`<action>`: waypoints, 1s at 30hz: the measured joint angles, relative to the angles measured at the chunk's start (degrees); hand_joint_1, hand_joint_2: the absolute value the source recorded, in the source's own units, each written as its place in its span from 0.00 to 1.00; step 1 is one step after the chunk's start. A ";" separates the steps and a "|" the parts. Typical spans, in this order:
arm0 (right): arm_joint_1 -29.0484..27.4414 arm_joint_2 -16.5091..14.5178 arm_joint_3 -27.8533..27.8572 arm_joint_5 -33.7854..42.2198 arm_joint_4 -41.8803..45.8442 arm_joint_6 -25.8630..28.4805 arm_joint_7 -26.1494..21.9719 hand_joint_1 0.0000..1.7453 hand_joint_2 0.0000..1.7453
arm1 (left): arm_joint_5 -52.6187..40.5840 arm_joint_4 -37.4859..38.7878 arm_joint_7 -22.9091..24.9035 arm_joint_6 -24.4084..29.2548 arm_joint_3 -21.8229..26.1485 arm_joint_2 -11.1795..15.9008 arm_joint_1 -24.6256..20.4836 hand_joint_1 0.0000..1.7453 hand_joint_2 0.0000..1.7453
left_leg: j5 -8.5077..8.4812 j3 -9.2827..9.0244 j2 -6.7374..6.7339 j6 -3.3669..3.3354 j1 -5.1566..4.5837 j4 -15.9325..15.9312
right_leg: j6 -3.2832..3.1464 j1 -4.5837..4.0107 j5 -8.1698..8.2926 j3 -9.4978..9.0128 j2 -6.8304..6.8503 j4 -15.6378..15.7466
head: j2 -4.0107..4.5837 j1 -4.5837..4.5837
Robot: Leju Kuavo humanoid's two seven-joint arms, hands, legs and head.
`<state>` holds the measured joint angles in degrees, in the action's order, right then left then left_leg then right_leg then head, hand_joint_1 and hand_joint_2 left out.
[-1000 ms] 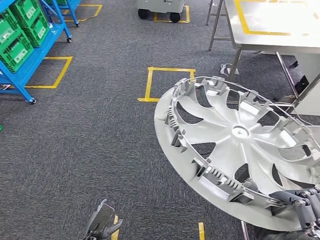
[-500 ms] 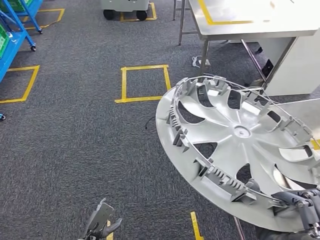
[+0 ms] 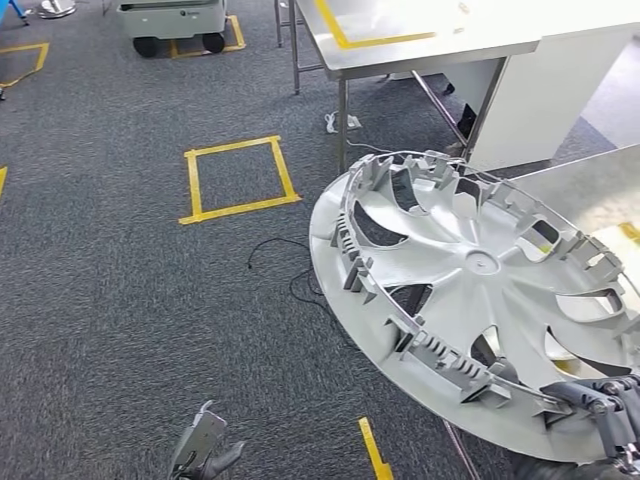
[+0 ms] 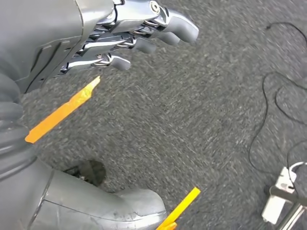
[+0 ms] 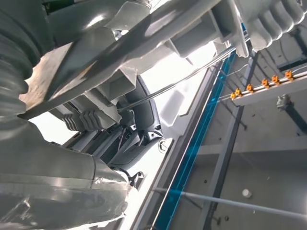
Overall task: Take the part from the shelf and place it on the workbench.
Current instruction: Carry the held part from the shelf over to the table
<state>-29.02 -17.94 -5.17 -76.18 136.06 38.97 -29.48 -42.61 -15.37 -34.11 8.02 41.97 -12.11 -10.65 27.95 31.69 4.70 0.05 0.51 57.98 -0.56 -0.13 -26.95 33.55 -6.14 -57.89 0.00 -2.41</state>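
At about 5 o'clock in the head view the right hand [image 3: 607,415] grips the near rim of the part [image 3: 483,290], a large silver wheel cover with curved spokes and a ring of clips and wire around its back; it is carried tilted, its ribbed inner face up, above the carpet and clear of any surface. The right wrist view looks up along the underside of that rim, the thick thumb [image 5: 65,191] pressed against the plastic. At 7 o'clock the left hand [image 3: 202,452] hangs low over the floor with nothing in it, its fingers [image 4: 145,28] stretched out and apart from the thumb. Two short strips of yellow tape [image 3: 373,448] lie on the carpet near 6 o'clock. Further out, toward 9 to 10 o'clock of the part, a thin black cable [image 3: 290,270] loops across the grey carpet [image 3: 113,300], and beyond it a yellow taped square [image 3: 238,178] marks the floor. At 12 to 1 o'clock stands the counter [image 3: 423,45], a steel top on metal legs with a yellow line taped on it; a white adapter and cord [image 3: 340,122] lie beside its leg. Farthest, near 11 o'clock, a wheeled cart base [image 3: 173,18] sits on the carpet.
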 joint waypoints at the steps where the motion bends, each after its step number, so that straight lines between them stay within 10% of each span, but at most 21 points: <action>1: -0.01 -0.01 0.04 0.03 0.00 0.00 -0.04 1.00 1.00 | 0.03 0.00 -0.04 0.00 0.00 0.00 -0.02 0.00 1.00 | 0.14 -0.18 -0.12 -0.09 -0.06 -0.47 | 0.38 0.09 0.16 0.26 -0.62 0.05 | 0.00 0.02; 4: -0.03 -0.04 0.23 0.16 0.10 0.00 -0.16 1.00 1.00 | 0.20 0.00 -0.15 0.00 -0.01 -0.22 -0.22 0.00 1.00 | -0.41 -0.44 -2.08 -0.72 0.07 -1.62 | 1.38 0.13 -0.49 1.61 0.29 -0.93 | 0.00 -0.17; 9: 0.11 -0.04 0.37 0.36 0.15 0.00 -0.27 1.00 1.00 | 0.43 0.00 -0.21 0.00 0.04 -0.22 0.12 0.00 1.00 | -0.44 -0.61 -6.15 -1.20 -0.01 -2.08 | 2.54 0.46 -7.32 8.66 5.67 -15.75 | 0.00 -0.61; 15: 0.13 -0.05 0.37 0.44 0.15 0.00 -0.32 1.00 1.00 | 0.48 0.00 -0.25 0.00 0.06 -0.21 0.08 0.00 1.00 | 0.51 -1.65 -9.48 0.01 -0.49 -1.84 | 2.20 0.31 -0.68 -0.59 10.56 0.05 | 0.00 -0.60; 19: 0.06 -0.15 0.38 0.67 0.17 0.00 -0.37 1.00 1.00 | 0.56 0.00 -0.31 0.00 0.04 -0.21 -0.08 0.00 1.00 | 1.76 -1.79 -9.86 1.06 -0.37 -0.86 | 0.75 0.36 -0.66 -0.67 8.54 0.56 | 0.00 -0.46; 24: 0.10 -0.26 0.39 1.12 0.22 0.00 -0.27 1.00 1.00 | 0.62 0.00 -0.36 0.02 0.05 -0.09 0.40 0.00 1.00 | 8.76 5.84 -5.18 1.54 -0.07 14.79 | -0.34 0.37 -0.52 -0.79 5.01 0.66 | 0.00 -0.04; 26: 0.09 -0.26 0.41 1.29 0.22 0.00 -0.25 1.00 1.00 | 0.63 0.00 -0.36 0.04 0.07 0.01 0.50 0.00 1.00 | 6.12 5.84 -4.88 1.21 -0.08 13.45 | -0.35 0.25 -0.53 -0.93 3.39 0.58 | 0.00 -0.04; 30: 0.13 -0.26 0.40 1.40 0.22 0.00 -0.34 1.00 1.00 | 0.64 0.00 -0.39 0.05 0.07 0.15 0.43 0.00 1.00 | -0.16 0.56 -0.76 0.31 0.12 0.58 | 0.14 0.22 -0.56 -0.68 0.71 0.22 | 0.00 -0.08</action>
<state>-28.89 -18.21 -4.78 -74.77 136.28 38.97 -29.82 -41.97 -15.37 -34.50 8.08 42.04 -11.96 -10.22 27.78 32.24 3.94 0.35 0.63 58.56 -0.42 0.09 -27.51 32.88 -5.44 -57.67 0.00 -2.48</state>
